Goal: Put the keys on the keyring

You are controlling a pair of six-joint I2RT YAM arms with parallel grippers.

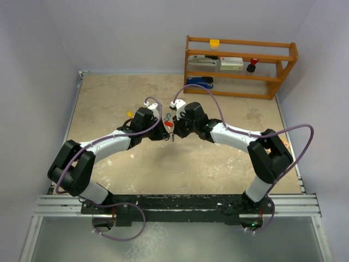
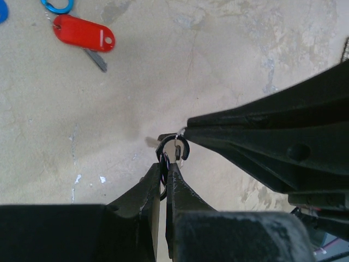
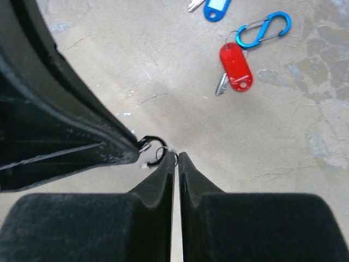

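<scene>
Above the middle of the worktop the two arms meet tip to tip. The left pincer (image 2: 165,164) is clamped tight on the keyring (image 2: 170,138), a dark ring standing on edge, its arch rising out of the tips towards the right pincer (image 3: 177,155). That pincer's jaws show only a thin slit between them. A small silver loop (image 3: 163,152) sits right at its tips, touching the keyring, but whether it is actually pinched cannot be told.

The coming move probably turns on that contact: the loop lies just to the right-arm side of the keyring and must pass along the ring's wire, so the two tips need to stay lined up.

The red-tagged key (image 3: 235,66) lies flat on the worktop below the meeting point, ahead of both pincers, and neither arm is clearly nearer. Its long axis runs roughly away from the right pincer, tag end far, blade pointing back and slanting aside. Its top end lies just beside a blue clip (image 3: 263,30), with a blue-tagged key (image 3: 216,8) beyond.
</scene>
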